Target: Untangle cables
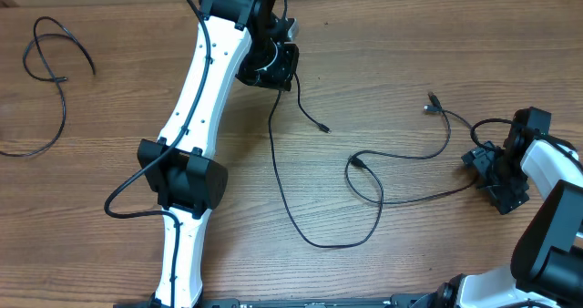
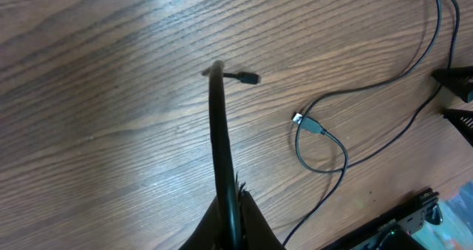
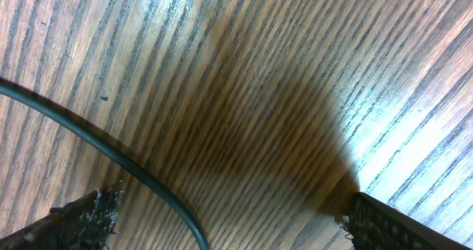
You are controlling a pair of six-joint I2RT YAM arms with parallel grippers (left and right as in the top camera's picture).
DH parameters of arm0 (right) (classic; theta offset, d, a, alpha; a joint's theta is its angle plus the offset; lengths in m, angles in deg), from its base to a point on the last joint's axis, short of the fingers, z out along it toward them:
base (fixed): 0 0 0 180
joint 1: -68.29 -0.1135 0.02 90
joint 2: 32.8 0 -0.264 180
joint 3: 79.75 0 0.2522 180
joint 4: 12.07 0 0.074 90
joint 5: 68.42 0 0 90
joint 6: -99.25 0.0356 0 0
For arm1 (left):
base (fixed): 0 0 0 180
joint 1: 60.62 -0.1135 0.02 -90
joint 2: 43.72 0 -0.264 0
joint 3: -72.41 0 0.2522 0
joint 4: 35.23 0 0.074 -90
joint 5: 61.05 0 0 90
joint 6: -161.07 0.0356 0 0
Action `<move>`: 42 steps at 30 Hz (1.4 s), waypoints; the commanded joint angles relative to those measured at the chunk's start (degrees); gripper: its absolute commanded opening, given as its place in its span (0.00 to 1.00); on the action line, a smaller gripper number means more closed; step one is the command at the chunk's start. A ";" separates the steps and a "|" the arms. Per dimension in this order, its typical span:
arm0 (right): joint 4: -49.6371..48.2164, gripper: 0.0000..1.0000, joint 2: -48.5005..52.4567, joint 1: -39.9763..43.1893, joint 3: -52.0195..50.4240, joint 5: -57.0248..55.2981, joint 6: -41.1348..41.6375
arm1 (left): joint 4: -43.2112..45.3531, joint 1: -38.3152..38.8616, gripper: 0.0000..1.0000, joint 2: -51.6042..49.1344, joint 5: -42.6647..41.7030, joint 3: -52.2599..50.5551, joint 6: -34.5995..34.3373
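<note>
A thin black cable (image 1: pixel 282 185) runs from my left gripper (image 1: pixel 273 66) down the table, curves round and comes back up toward a small loop at the middle. Its short end with a plug (image 1: pixel 325 128) lies just beyond the gripper. In the left wrist view my left gripper (image 2: pixel 233 209) is shut on this cable (image 2: pixel 216 124), with the plug (image 2: pixel 250 78) ahead. A second cable (image 1: pixel 414 156) loops from a plug (image 1: pixel 355 162) to another plug (image 1: pixel 430 98) and to my right gripper (image 1: pixel 490 176). My right gripper (image 3: pixel 229 231) is open, with that cable (image 3: pixel 140 169) lying between its fingers.
A third black cable (image 1: pixel 50 66) lies curled at the far left of the wooden table (image 1: pixel 109 253). The left arm (image 1: pixel 196 117) stretches across the middle from the front edge. The right arm's base (image 1: pixel 547 244) is at the front right.
</note>
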 commanded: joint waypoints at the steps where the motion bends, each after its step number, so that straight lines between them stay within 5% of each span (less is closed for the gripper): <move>1: -0.04 1.00 -0.22 0.07 -0.09 1.60 -0.04 | -1.14 0.81 0.05 -0.24 1.57 0.68 -1.73; 12: -0.04 1.00 -0.22 0.07 -0.09 1.60 -0.04 | -2.27 3.17 0.05 1.05 5.73 0.15 -2.82; 19: -0.04 1.00 -0.22 0.07 -0.09 1.60 -0.04 | -1.49 5.20 0.05 11.08 23.82 -9.68 -6.78; 27: -0.04 1.00 -0.22 0.07 -0.09 1.60 -0.04 | 19.87 6.03 0.04 15.08 21.09 -36.81 -9.99; 34: -0.04 1.00 -0.22 0.07 -0.09 1.60 -0.04 | 27.06 7.93 0.05 15.04 16.57 -42.07 -9.94; 40: -6.23 1.00 -0.24 0.09 -0.09 -1.90 -0.07 | 28.09 7.65 0.20 15.04 17.90 -42.07 -9.97; 42: -9.09 1.00 -0.22 0.09 -0.09 -1.90 -0.04 | 28.61 7.67 0.32 15.04 17.97 -42.07 -9.99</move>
